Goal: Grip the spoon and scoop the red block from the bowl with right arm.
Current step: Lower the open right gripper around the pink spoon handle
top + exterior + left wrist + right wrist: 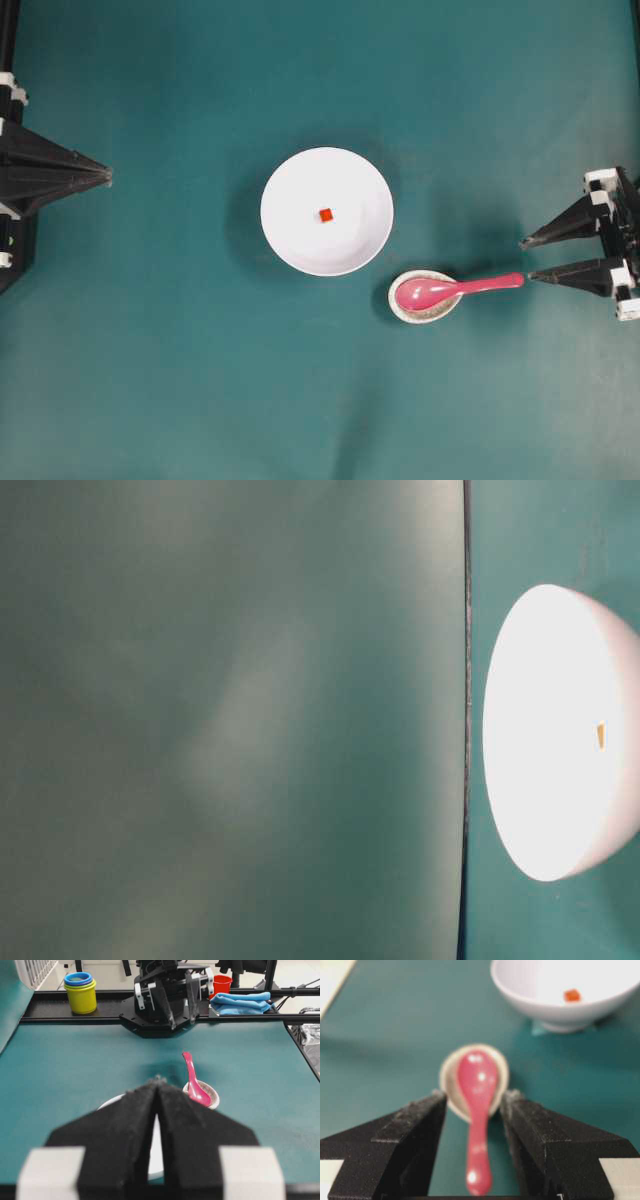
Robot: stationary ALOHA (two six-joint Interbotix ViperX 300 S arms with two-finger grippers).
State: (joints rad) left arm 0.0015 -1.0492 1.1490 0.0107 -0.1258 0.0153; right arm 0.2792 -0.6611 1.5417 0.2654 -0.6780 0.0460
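Teal cloth covers the whole table [150,380] in the overhead view, and wide bare room is left on every side. The bowl [290,240] sits at the middle with the red block [326,214] on its floor. Just beside it, the spoon [450,289] is propped in a small speckled dish [400,310], so its handle is raised toward the right gripper [524,259], whose fingers are spread and apart from the handle tip. The left gripper [108,175] is parked at the far edge, pressed together.

At table level, the bowl is seen with the block inside, overexposed.

From the left wrist, closed fingers [135,1125] point at the bowl; beyond it, stacked cups [80,992] and a blue cloth [240,1002] lie off the cloth.

From the right wrist, the handle is framed between the open jaws, seemingly lined up for gripping.
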